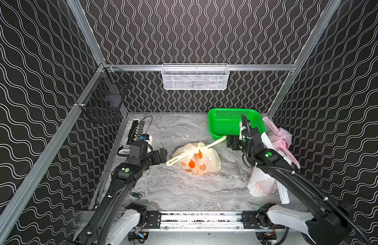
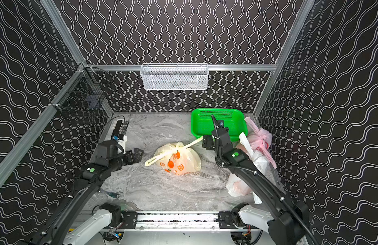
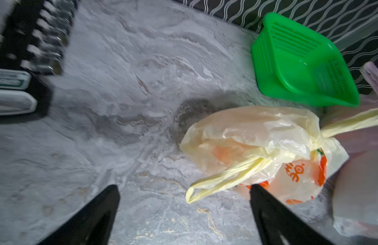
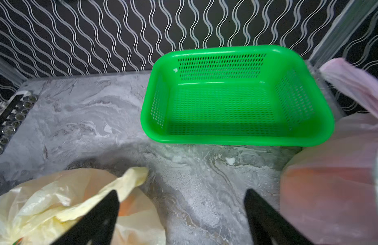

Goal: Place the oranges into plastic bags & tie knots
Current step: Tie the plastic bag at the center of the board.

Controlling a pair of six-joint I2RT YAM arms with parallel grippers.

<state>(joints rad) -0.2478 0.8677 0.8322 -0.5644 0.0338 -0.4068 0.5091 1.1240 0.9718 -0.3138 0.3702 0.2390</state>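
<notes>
Grey marbled laminate was seen across the tabletop [image 1: 184, 191], with a power strip [image 1: 135, 129] laid along its left edge. Just inward of that, the left claw [image 1: 164, 156] was held well above the tabletop with its fingers spread wide. Nothing was gripped between them, though in the left wrist view the end of a handle loop [image 3: 243, 168] was seen just ahead of them.

That loop belonged to the pale yellow bag [image 1: 202, 163], which was set at the middle of the tabletop. It was printed with oranges and bulged by something that could not be made out through the film. Its two handles were gathered at a knot [image 1: 197, 151]; how tight it was could not be told.

A long diagonal axis was formed through the knot. The loop was run near and left, toward the left claw. The other strap [image 1: 215, 142] was run far and right, its tip ending just beside the right claw [image 1: 228, 142]. That claw was likewise spread and nothing was pinched. The strap was seen against one finger [image 4: 99, 216] in the right wrist view, but whether it touched could not be settled.

Behind that claw the green perforated basket [image 1: 215, 127] was seen empty. At the far right, under the right arm, the white bag [image 1: 262, 182] and the pink bag [image 1: 281, 139] were lodged by the wall.

For any further tightening, each strap was judged best taken by the claw nearer to it and pulled along that diagonal.
</notes>
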